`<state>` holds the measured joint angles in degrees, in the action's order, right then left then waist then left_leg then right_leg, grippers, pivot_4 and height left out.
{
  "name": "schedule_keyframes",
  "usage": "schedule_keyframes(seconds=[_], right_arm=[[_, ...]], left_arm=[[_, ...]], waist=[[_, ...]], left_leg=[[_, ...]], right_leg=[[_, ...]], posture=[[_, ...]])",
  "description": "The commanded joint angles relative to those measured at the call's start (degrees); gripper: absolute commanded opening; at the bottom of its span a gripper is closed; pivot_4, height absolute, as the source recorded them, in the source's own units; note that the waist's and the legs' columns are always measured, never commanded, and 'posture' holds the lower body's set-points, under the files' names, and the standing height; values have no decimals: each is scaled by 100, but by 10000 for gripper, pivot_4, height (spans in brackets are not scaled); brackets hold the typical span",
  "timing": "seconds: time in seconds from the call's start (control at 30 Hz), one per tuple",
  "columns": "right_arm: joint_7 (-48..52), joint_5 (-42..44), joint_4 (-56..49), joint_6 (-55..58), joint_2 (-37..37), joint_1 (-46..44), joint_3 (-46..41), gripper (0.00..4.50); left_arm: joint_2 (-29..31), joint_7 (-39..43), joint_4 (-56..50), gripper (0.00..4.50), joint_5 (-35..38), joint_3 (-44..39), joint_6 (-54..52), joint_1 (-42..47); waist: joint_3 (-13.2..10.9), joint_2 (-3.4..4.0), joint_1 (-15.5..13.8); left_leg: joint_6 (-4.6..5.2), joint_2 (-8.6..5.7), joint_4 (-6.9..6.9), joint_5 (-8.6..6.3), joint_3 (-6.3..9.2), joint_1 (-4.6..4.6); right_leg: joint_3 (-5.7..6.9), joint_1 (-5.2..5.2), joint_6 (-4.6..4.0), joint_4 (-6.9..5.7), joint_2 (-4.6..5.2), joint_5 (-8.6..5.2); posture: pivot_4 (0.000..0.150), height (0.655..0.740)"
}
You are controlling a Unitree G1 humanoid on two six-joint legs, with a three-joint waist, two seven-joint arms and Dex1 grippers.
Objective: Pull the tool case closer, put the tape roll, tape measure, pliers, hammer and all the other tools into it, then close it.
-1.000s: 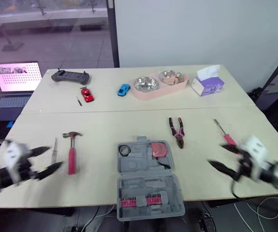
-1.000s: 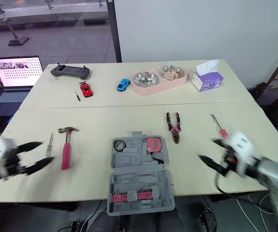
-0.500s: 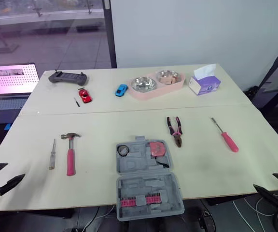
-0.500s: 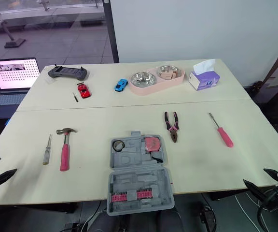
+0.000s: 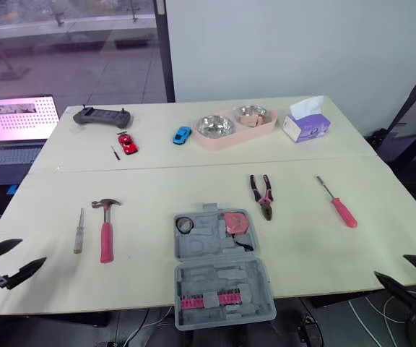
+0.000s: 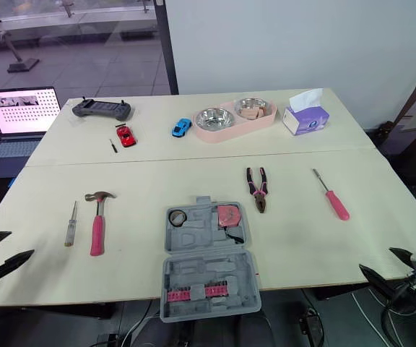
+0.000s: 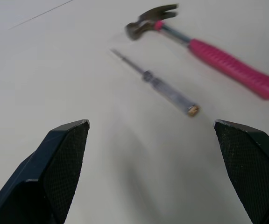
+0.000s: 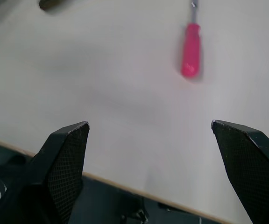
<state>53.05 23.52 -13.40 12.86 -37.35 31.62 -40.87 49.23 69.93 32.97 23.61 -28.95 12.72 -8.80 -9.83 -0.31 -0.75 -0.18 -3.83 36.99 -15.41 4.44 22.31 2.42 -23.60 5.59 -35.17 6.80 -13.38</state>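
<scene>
The left gripper (image 5: 22,254) hangs at the front left corner of the pale beige table (image 5: 157,188), its 2 black fingers spread wide with nothing between them. Ahead of it lie a slim clear-handled screwdriver (image 7: 158,84) and, just beside it but not touching, a steel-headed hammer with a pink handle (image 5: 106,230). The right gripper (image 6: 377,259) is likewise splayed and empty at the table's front right edge, with a pink-handled screwdriver (image 5: 338,203) well ahead of it. Between the 2 arms, the grey plastic tool case (image 5: 219,275) lies open at the middle of the front edge. A black tape roll (image 5: 186,225) and a pink tape measure (image 5: 235,222) sit in its far half, and a row of pink bits (image 5: 208,300) in its near half. Pliers with pink-and-black handles (image 5: 263,195) lie on the table just beyond the case, to its right.
</scene>
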Motion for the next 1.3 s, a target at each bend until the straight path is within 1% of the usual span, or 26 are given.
schedule_keyframes(seconds=[0.03,0.07,0.13,0.27,0.4,0.47,0.53,0.63,0.73,0.9,1.03,1.13,1.3], right_arm=[[-719,388,-1613,813,297,68,493,44175],[-1144,370,-2089,1161,440,-35,806,44175],[-1832,264,-2641,1687,663,-286,1253,44175],[-3296,-358,-3047,2630,1201,-1101,2257,44175],[-4304,-927,-3029,3235,1720,-1810,3149,44175],[-4905,-1292,-2722,3511,2096,-2261,3511,44175],[-5303,-1559,-2372,3647,2391,-2655,3716,44175],[-5487,-1671,-1934,3688,2688,-3133,3817,44175],[-5663,-1786,-1209,3704,2908,-3666,3839,44175],[-5871,-1898,39,3202,3153,-4455,3662,44175],[-5940,-1947,904,2908,3243,-4883,3589,44175],[-5947,-1874,1307,2671,3343,-5031,3466,44175],[-5841,-1930,2180,2260,3398,-5390,3569,44175]], left_arm=[[-368,-158,-1765,45000,438,349,-743,-336],[-521,-257,-2322,45000,556,512,-1026,-410],[-700,-387,-3001,45000,661,717,-1383,-518],[-970,-538,-3682,45000,592,1018,-1498,-580],[-1163,-582,-3941,45000,554,1130,-1307,-413],[-1273,-563,-4119,45000,591,1275,-1269,-350],[-1362,-479,-4249,45000,597,1417,-1140,-301],[-1312,-350,-4373,45000,519,1620,-1148,-283],[-1329,-255,-4598,45000,672,1806,-1236,-218],[-1408,-286,-4880,45000,708,2109,-1382,-111],[-1428,-342,-4858,45000,677,2188,-1403,-68],[-1422,-368,-4828,45000,664,2171,-1407,-24],[-1399,-390,-4843,45000,690,2126,-1414,-3]], waist=[[-1,-2,-1],[-2,-6,-2],[0,-10,-1],[3,-13,7],[3,-9,-9],[3,-8,-7],[3,-6,-1],[4,-6,4],[4,-6,13],[3,-2,23],[3,-2,58],[3,-2,65],[4,-2,163]], left_leg=[[1,2,0,1,0,4],[3,3,1,2,0,5],[8,9,4,5,1,6],[-5,8,8,-2,-2,6],[11,6,3,8,-3,16],[12,3,3,9,-2,21],[11,1,7,9,-3,20],[12,-6,12,10,-3,18],[13,-7,10,11,-4,17],[10,-7,11,15,-3,12],[10,-7,11,16,-5,11],[10,-3,9,16,-4,10],[9,0,12,17,-4,3]], right_leg=[[0,-4,0,0,-1,0],[0,-5,-1,0,-2,0],[-1,-5,-2,-2,-5,0],[-1,-5,-4,0,-5,1],[2,-26,-7,-1,-9,3],[2,-46,-7,-4,-10,3],[2,-51,-8,-4,-11,5],[1,-50,-9,-5,-11,7],[1,-51,-9,-10,-23,7],[-3,-32,-10,-25,-39,8],[-4,-35,-1,-34,-46,13],[-4,-36,8,-38,-53,18],[-8,-30,4,-39,-59,20]], posture=[[1500,7400],[1500,7400],[1500,7400],[1500,7400],[1500,7400],[1500,7400],[1500,7400],[1500,7400],[1500,7400],[1500,7400],[1500,7400],[1500,7400],[1500,7400]])
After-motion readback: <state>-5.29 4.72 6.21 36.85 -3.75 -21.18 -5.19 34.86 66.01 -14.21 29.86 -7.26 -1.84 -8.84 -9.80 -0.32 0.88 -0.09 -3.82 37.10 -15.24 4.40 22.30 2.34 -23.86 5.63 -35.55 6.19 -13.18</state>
